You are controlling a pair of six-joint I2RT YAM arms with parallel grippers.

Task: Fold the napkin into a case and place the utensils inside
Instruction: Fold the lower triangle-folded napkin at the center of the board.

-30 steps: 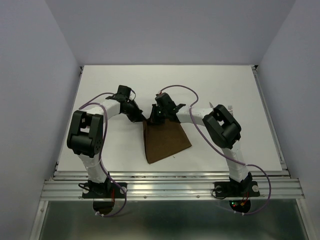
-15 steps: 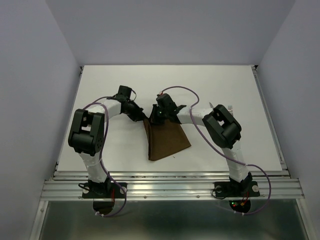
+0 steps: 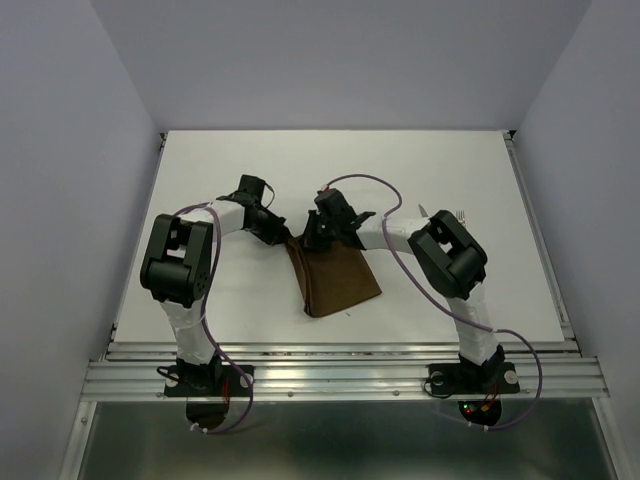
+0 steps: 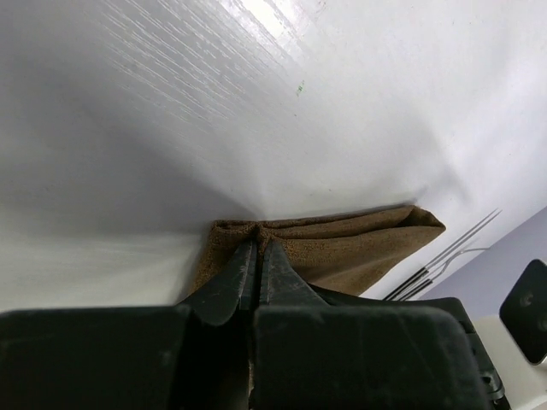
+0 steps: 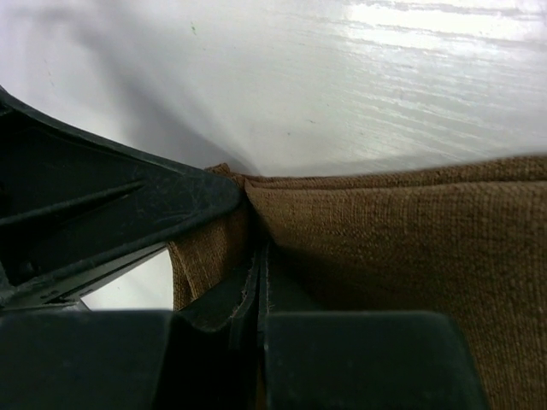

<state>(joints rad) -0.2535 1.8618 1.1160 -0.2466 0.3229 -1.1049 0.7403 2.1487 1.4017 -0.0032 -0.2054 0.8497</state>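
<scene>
We see the napkin (image 3: 340,282), a dark brown cloth with a coarse, plainly visible weave, lying folded on the smooth white table (image 3: 250,165) near the middle, between the two arms. From above it is a tapering shape, narrow at its far corner and wider toward the near edge. Both grippers meet at that far corner. The left gripper (image 4: 258,249) has its black fingers pressed almost together, pinching a puckered bit of the cloth's edge. The right gripper (image 5: 255,256) is clamped tight on a fold just beside it. The utensils (image 3: 452,214), thin silver metal, lie well apart to the right. The right arm (image 3: 450,262) covers most of them, so we make out only fork tines and one pointed tip. We cannot tell how many layers the cloth has.
</scene>
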